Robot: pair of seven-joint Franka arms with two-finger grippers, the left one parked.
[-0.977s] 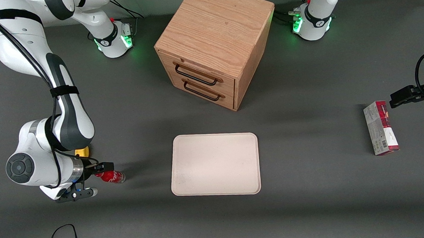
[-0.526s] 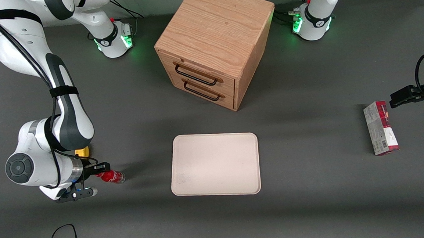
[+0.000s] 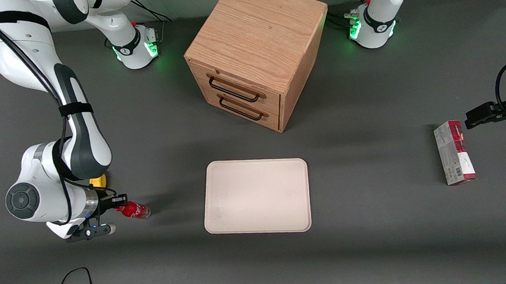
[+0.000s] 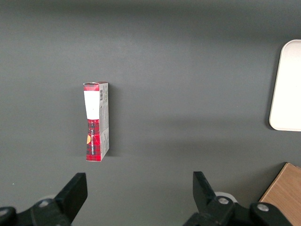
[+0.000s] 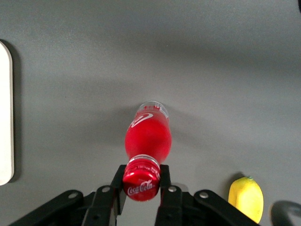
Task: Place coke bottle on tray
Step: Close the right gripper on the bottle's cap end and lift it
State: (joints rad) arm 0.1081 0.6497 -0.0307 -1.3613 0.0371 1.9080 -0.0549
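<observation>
The coke bottle (image 3: 133,210) is small and red with white lettering and a clear base. It lies toward the working arm's end of the table, apart from the tray (image 3: 256,196). My right gripper (image 3: 119,204) is shut on its red cap. In the right wrist view the two black fingers (image 5: 119,181) press on both sides of the cap, with the gripper (image 5: 141,178) centred on it. The coke bottle's body (image 5: 147,136) points away from the gripper toward the table. The cream tray's rim (image 5: 4,117) shows at that view's edge; the tray holds nothing.
A yellow object (image 3: 98,181) (image 5: 246,197) sits beside the gripper, slightly farther from the front camera. A wooden drawer cabinet (image 3: 254,54) stands farther from the front camera than the tray. A red-and-white carton (image 3: 454,152) (image 4: 96,121) lies toward the parked arm's end.
My wrist and gripper have stayed in almost the same place. The bottle stays at almost the same spot, its cap between the fingers.
</observation>
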